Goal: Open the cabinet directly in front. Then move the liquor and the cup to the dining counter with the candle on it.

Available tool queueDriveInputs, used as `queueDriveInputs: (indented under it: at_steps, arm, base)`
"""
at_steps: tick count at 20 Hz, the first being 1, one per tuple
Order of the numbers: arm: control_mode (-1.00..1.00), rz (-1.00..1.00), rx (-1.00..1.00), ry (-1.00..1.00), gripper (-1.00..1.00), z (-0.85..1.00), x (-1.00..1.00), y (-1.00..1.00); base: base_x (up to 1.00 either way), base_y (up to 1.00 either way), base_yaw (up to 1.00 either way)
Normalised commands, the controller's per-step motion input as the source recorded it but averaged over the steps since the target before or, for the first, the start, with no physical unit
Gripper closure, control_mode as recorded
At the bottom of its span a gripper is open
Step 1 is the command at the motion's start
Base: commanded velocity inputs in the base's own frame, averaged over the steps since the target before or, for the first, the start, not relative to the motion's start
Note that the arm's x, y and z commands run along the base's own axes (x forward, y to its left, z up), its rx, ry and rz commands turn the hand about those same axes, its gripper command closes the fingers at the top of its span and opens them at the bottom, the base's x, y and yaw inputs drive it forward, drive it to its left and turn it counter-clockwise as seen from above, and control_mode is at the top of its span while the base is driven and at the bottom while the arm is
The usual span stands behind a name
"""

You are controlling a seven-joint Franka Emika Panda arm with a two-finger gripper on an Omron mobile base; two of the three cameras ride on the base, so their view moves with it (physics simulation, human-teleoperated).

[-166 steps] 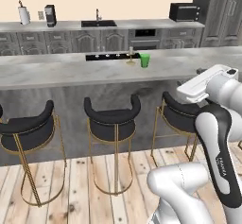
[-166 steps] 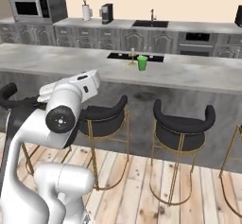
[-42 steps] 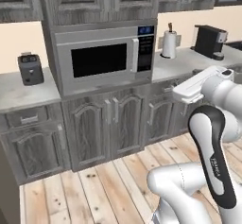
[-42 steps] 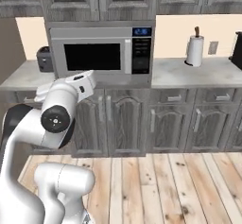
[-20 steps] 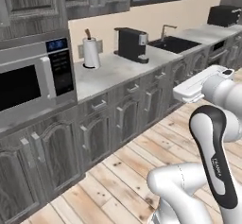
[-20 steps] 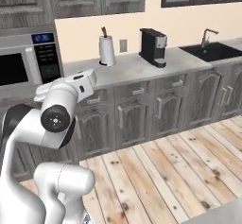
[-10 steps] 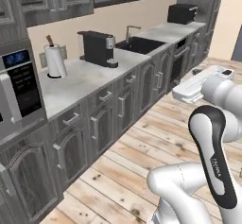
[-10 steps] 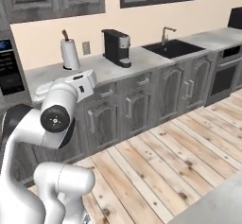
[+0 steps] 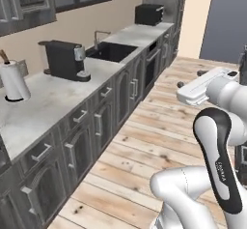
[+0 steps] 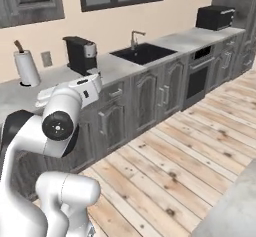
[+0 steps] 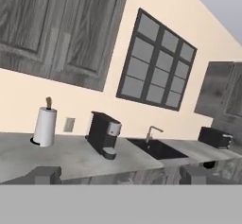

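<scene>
My two-finger gripper (image 11: 120, 175) hangs spread wide, grasping nothing; dark grey wood-grain wall cabinet doors (image 11: 52, 27) sit upper left, shut – the green cup is already on the dining counter

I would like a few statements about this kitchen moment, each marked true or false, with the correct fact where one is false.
1. A paper towel roll stands upright on the counter. True.
2. The coffee machine stands between the paper towel roll and the sink. True.
3. The gripper is shut on a green cup. False: its jaws are open and hold nothing.
4. The sink's faucet is on the wall side of the basin. True.
5. The black appliance at the far end of the counter lies on the floor. False: it sits on the counter.
6. The floor is white tile. False: it is light wooden planks.
</scene>
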Motion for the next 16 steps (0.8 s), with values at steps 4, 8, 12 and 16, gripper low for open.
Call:
queueDriveInputs:
  at_steps: [4,8,12,16]
  arm:
    - [1.0,0.0,0.0,0.0,-1.0,0.0,0.0,0.0]
    - [1.0,0.0,0.0,0.0,-1.0,0.0,0.0,0.0]
    - [1.0,0.0,0.0,0.0,-1.0,0.0,0.0,0.0]
    - [1.0,0.0,0.0,0.0,-1.0,0.0,0.0,0.0]
  base:
    - [0.96,-0.13,-0.34]
    - [0.91,-0.09,-0.36]
    - [0.89,-0.01,-0.37]
    - [0.85,0.0,-0.36]
